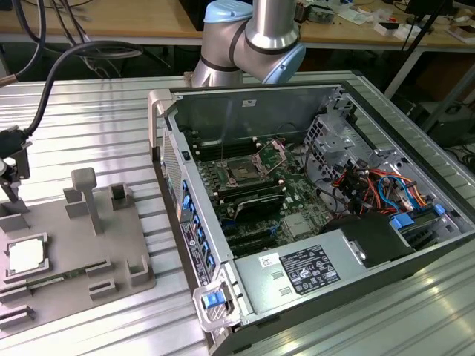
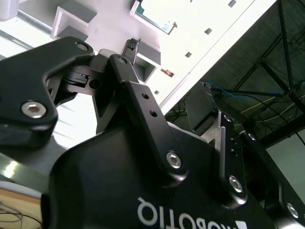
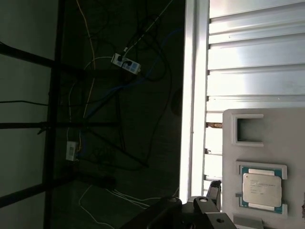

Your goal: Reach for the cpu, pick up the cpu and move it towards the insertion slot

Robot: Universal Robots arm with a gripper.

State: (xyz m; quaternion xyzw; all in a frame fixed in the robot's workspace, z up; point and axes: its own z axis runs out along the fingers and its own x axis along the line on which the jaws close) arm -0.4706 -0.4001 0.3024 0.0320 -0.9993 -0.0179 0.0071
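We see the cpu point(image 1: 26, 256) lying flat in a recess of the grey tray point(image 1: 70, 241). The gripper point(image 1: 9, 174) hangs above that tray; it is partly open. Beside the tray, the computer case point(image 1: 159, 111) lies open, with the insertion slot point(image 1: 245, 171) in view.

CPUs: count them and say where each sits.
1. The cpu lies in a recess of the grey tray, at the exterior view's left, outside the computer case. More could be hidden inside the case.
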